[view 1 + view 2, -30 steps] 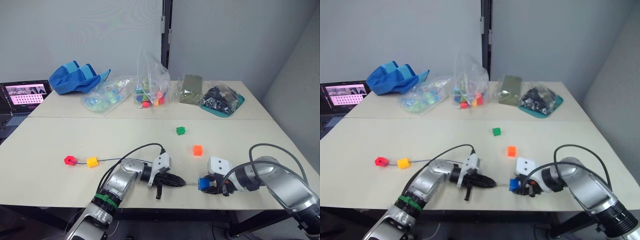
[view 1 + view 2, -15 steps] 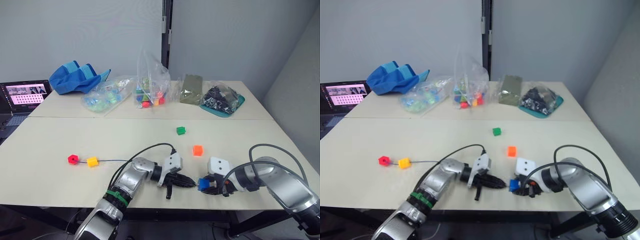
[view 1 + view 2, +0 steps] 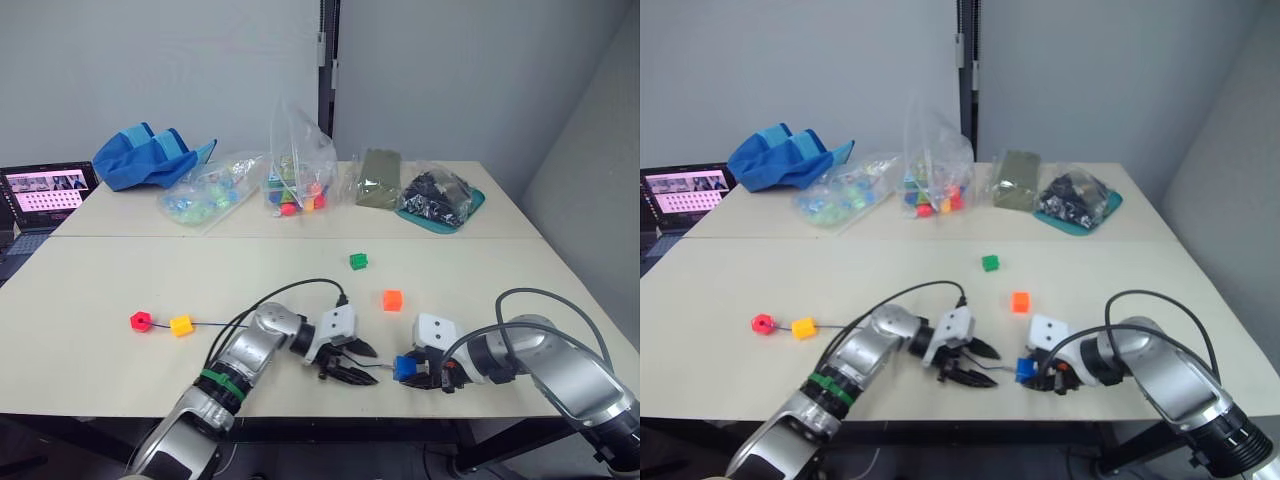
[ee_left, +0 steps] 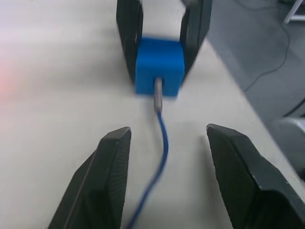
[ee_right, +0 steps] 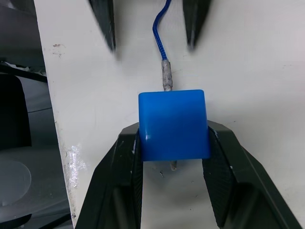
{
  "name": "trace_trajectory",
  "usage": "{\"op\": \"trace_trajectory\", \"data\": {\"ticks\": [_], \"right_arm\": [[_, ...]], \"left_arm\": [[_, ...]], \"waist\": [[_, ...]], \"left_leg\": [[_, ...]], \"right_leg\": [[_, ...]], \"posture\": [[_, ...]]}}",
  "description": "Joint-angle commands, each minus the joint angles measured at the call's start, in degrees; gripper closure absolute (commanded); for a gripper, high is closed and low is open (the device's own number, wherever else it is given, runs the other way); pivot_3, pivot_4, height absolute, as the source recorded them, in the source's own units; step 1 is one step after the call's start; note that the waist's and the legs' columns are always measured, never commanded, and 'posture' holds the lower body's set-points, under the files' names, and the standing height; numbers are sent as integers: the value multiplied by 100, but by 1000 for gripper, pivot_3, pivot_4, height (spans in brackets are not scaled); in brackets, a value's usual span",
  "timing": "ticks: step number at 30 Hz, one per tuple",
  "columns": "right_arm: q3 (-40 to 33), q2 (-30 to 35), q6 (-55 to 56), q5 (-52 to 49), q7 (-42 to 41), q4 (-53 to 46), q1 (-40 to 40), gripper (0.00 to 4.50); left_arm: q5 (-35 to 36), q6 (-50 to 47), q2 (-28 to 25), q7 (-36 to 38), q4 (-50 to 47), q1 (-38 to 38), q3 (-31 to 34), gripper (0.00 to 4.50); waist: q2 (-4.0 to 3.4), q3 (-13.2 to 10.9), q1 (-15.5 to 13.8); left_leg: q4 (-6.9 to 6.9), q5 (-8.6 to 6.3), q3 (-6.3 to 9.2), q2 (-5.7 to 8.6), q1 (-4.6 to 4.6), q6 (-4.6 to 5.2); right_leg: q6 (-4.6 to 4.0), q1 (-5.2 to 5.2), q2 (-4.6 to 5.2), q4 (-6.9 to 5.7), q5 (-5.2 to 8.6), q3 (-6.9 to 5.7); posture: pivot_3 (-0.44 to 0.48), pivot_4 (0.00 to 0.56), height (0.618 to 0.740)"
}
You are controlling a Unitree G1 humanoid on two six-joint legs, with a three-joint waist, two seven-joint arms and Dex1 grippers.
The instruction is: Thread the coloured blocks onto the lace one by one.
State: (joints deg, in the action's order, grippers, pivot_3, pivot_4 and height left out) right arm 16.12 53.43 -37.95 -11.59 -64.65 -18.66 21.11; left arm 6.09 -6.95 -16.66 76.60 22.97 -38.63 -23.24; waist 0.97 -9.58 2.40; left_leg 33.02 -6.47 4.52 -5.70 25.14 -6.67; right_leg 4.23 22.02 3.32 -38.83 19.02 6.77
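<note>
Tabletop [image 3: 100, 290] — lace [image 4: 161, 138] between spread left gripper [image 4: 164, 157] fingers, entering blue block [image 5: 174, 125].

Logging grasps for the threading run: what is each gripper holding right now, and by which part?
The right gripper clamps the blue block by two opposite side faces. The left gripper is open, holding nothing; the lace lies between its jaws.

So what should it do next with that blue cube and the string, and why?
Probably the open left end effector should close on the lace on the near side of the blue cube and feed it further in. Its pale tip already pokes out the far side, while the right end effector grips the cube.
</note>
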Motion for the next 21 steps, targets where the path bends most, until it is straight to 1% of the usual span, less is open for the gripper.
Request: {"op": "trace_trajectory", "data": {"ticks": [1, 4, 7, 12, 13, 17, 21], "right_arm": [[-52, -25, 11, 1, 42, -79, -21, 3316], [-35, -40, -2, 5, 52, -87, 1, 3316], [-15, -40, -4, 18, 53, -105, -3, 3316], [-55, 1, -5, 12, 47, -128, -39, 3316], [-60, 8, -3, 10, 46, -130, -45, 3316], [-80, 28, -10, 3, 55, -158, -78, 3316], [-71, 21, -10, -3, 57, -164, -68, 3316]], "left_arm": [[-98, 196, -41, 0, -17, 7, -30, 1814], [-130, 281, 9, -63, 106, -12, -31, 1814], [-230, 416, 173, -177, 343, -49, -103, 2648], [-187, 389, 295, -172, 391, -81, -55, 4273], [-179, 367, 319, -179, 406, -89, -44, 4482], [-78, 211, 528, -177, 290, -69, -30, 4500], [-110, 192, 747, -309, 391, -140, 6, 4500]], "waist": [[0, 0, -4], [0, 0, 2], [1, 1, -4], [1, 1, -6], [1, 1, -6], [1, 1, -11], [1, 1, -12]], "left_leg": [[1, 0, 0, 0, 0, 0], [2, 0, 0, 0, -1, 0], [4, 0, 0, 0, -1, 0], [6, 0, 0, 0, -1, 0], [6, 0, 0, 0, -1, 0], [6, 0, 0, 0, -1, 0], [7, 0, 0, 0, -1, 0]], "right_leg": [[0, 0, 0, 0, 0, 0], [0, 0, 0, -2, 0, 0], [0, -3, 0, -1, 0, 0], [1, -4, 0, -1, 0, 0], [1, -4, 0, -1, 0, 0], [1, -5, 0, -1, 0, 0], [1, -5, 0, -1, 0, 0]], "posture": [[0, 150, 740], [0, 150, 740], [0, 150, 740], [0, 150, 740], [0, 150, 740], [0, 150, 740], [0, 150, 740]]}}
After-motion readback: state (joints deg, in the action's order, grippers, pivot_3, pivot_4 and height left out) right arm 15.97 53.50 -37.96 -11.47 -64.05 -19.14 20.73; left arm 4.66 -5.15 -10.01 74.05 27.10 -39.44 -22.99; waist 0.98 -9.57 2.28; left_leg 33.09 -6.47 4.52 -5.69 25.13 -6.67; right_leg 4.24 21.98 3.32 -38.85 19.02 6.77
